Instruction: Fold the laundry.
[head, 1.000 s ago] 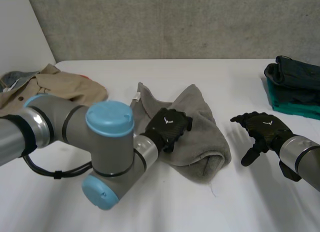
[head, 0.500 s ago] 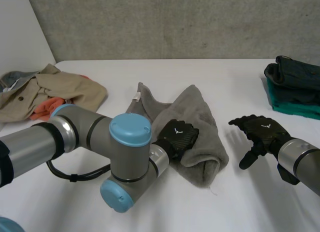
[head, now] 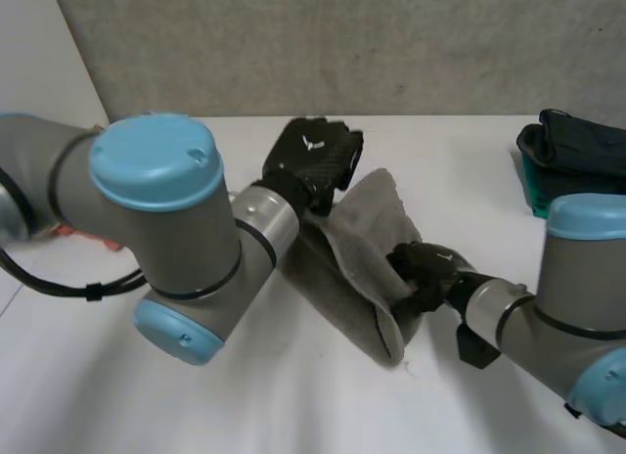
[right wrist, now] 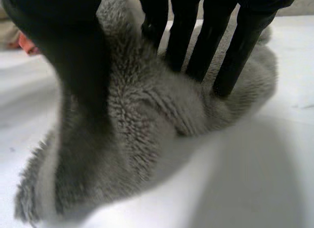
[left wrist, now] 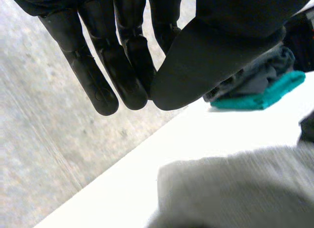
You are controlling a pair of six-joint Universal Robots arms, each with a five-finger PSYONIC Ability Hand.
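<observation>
A grey fleece towel (head: 372, 239) lies bunched in the middle of the white table (head: 469, 170), one side raised. My left hand (head: 313, 156) is lifted above the towel's far edge. In the left wrist view its fingers (left wrist: 122, 66) press against the thumb with nothing showing between them, and the towel (left wrist: 235, 188) lies below. My right hand (head: 425, 268) is at the towel's near folded end. Its fingers (right wrist: 191, 36) dig into the towel (right wrist: 147, 125), and a ridge of cloth is squeezed between them and the thumb.
A stack of dark and teal clothes (head: 572, 170) sits at the table's far right, also seen beyond my left hand as the stack (left wrist: 260, 93). A bit of orange cloth (head: 73, 234) peeks out behind my left arm. A grey wall backs the table.
My left hand rose off the towel toward the far side and closed. My right hand moved left onto the towel's near end and closed on it. The towel bunched up.
</observation>
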